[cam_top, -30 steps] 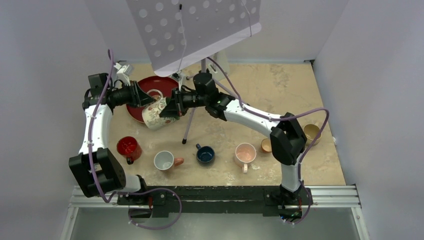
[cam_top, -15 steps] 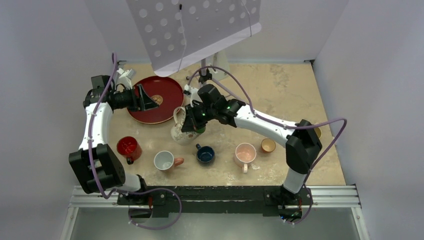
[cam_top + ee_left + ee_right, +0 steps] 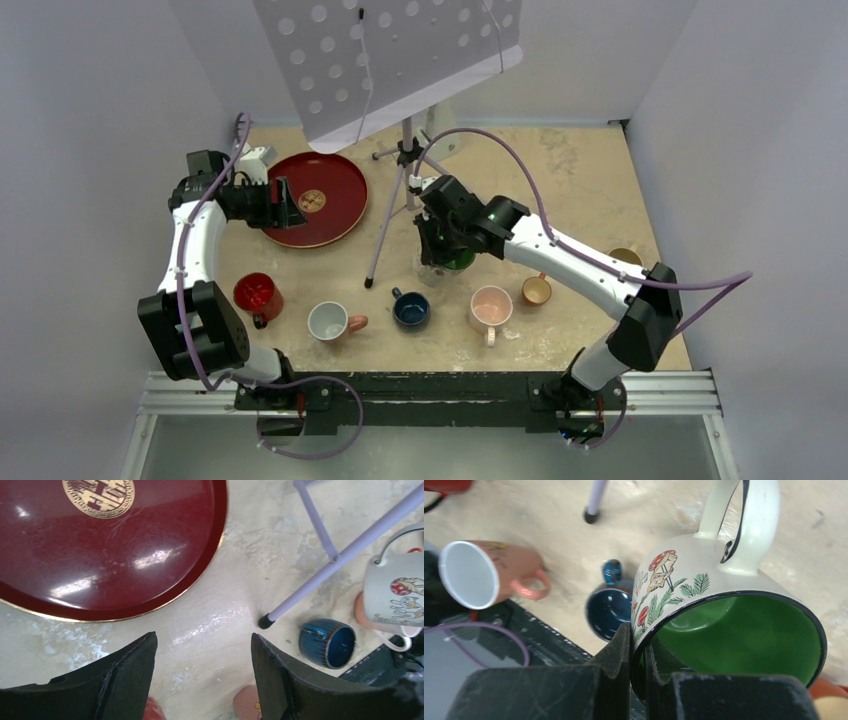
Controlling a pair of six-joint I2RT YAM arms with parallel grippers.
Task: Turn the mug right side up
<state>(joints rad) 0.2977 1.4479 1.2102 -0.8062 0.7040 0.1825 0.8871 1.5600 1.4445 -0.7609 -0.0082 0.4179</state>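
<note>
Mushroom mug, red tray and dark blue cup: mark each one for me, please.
mushroom mug (image 3: 663, 577): right wrist view, painted outer wall under the handle.
red tray (image 3: 125, 535): left wrist view, bare glossy floor of the tray.
dark blue cup (image 3: 411, 310): top external view, inside of its open mouth.

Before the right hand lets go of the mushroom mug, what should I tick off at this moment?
1. Right hand shut on the rim of the mushroom mug: ok.
2. Mug opening turned up, green inside showing from the top view: ok.
3. Mug base resting on the table: cannot tell.
4. Left hand open, empty, away from the mug: ok.
5. Blue mug apart from the held mug: ok.
</note>
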